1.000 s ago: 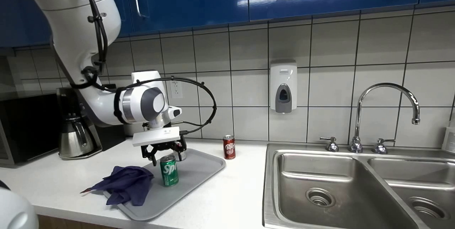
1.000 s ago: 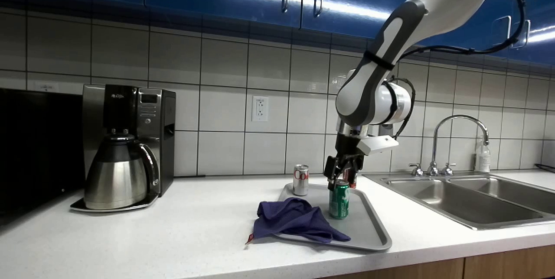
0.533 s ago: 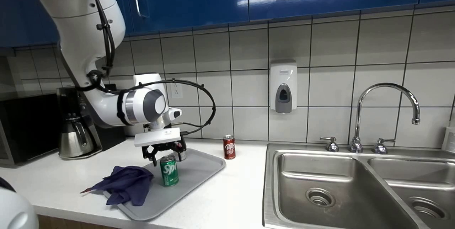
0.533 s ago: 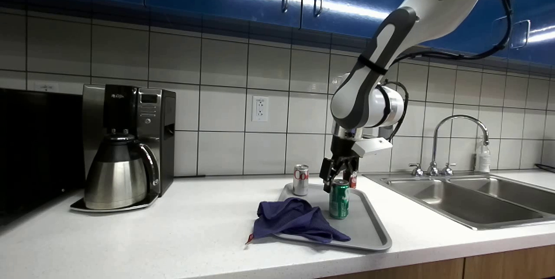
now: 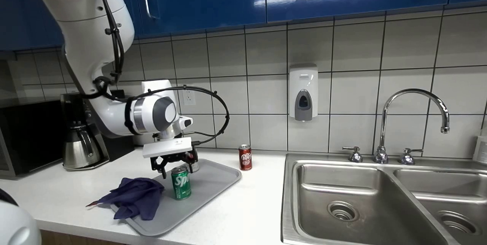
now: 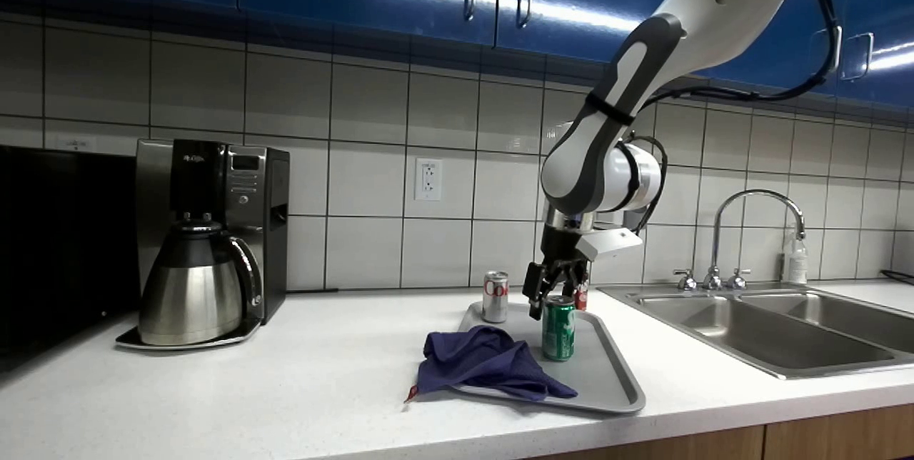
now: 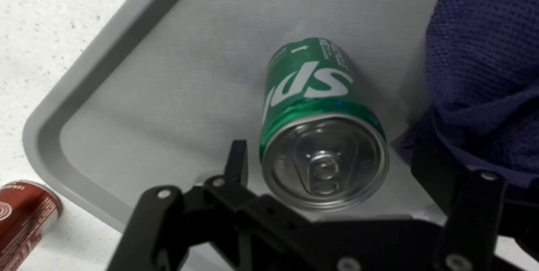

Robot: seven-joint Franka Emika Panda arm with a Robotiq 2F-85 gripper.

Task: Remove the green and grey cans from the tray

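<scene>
The green can [image 5: 182, 186] stands upright on the grey tray [image 5: 213, 186]; in an exterior view it also shows [image 6: 558, 335]. My gripper [image 6: 551, 301] is open just above and around the green can's top. In the wrist view the open gripper [image 7: 332, 157] has one finger [image 7: 238, 159] left of the can [image 7: 311, 77] and one right of it, with gaps on both sides. The grey can [image 6: 495, 297] stands upright at the tray's back; in an exterior view it is mostly hidden behind the gripper [image 5: 177, 172].
A purple cloth [image 5: 139, 199] lies over the tray's edge beside the green can. A red can [image 5: 245, 157] stands on the counter off the tray. A sink [image 5: 291, 199] lies to one side, a coffee maker [image 6: 200, 281] to the other.
The arm has shifted slightly to the left and a little lower in an exterior view, bringing the gripper more over the green can. The cans, tray and cloth have not moved.
</scene>
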